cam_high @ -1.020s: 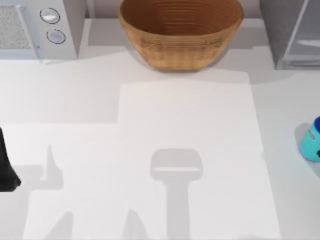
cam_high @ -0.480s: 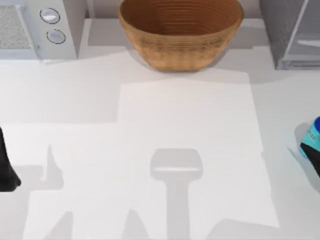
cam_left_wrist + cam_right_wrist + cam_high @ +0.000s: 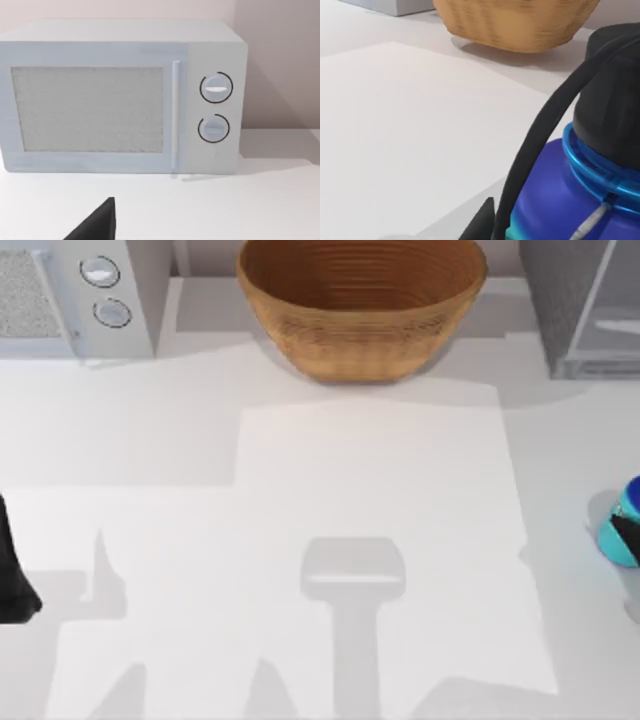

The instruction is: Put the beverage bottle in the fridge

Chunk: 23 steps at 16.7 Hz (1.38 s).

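The beverage bottle point(image 3: 618, 530), light cyan-blue with a dark blue top, stands at the table's far right edge. A dark part of my right gripper point(image 3: 632, 538) lies across its right side. Close up in the right wrist view, the bottle point(image 3: 555, 200) has a deep blue shoulder and a black cap, with a black cable curving in front of it. The fridge point(image 3: 580, 310), a speckled grey box with a pale glassy panel, stands at the back right, well behind the bottle. My left gripper point(image 3: 12, 575) is parked at the left edge.
A large wicker basket point(image 3: 362, 302) sits at the back centre. At the back left stands a light-grey microwave point(image 3: 70, 295) with two round knobs, seen front-on in the left wrist view point(image 3: 125, 100). A brighter patch of light covers the table's middle.
A dark part of my right gripper has come in from the right edge and now overlaps the bottle. The bottle has hardly shifted. The left arm is still.
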Tool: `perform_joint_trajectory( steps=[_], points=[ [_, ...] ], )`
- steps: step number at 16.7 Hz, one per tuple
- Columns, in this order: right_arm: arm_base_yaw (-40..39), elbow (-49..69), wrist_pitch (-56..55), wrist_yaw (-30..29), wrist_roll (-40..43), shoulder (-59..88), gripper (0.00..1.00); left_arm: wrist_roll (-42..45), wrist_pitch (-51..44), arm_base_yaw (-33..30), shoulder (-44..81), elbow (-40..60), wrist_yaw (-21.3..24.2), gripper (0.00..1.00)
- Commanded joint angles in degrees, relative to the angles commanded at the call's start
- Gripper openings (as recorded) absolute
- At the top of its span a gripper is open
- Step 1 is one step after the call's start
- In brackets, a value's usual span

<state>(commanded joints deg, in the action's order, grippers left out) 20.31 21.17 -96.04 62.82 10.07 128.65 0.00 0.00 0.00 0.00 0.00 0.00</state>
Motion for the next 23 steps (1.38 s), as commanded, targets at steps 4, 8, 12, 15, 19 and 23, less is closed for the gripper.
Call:
perform_joint_trajectory(
  steps=[4,8,12,15,19,23],
  points=[
    [0.00,0.00,0.00,0.00,0.00,0.00,0.10,0.00,0.00,0.00,0.00,0.00,0.00,1.00],
    [0.00,0.00,0.00,0.00,0.00,0.00,0.01,0.00,0.00,0.00,0.00,0.00,0.00,1.00],
    [0.00,0.00,0.00,0.00,0.00,0.00,0.01,0.00,0.00,0.00,0.00,0.00,0.00,1.00],
    [0.15,0.02,0.13,0.05,0.00,-0.06,0.01,0.00,0.00,0.00,0.00,0.00,0.00,1.00],
    [2.43,1.85,6.45,2.37,3.17,-2.70,0.01,0.00,0.00,0.00,0.00,0.00,0.00,1.00],
    [7.05,5.23,21.71,7.14,9.56,-7.87,0.01,0.00,0.00,0.00,0.00,0.00,0.00,1.00]
  ],
)
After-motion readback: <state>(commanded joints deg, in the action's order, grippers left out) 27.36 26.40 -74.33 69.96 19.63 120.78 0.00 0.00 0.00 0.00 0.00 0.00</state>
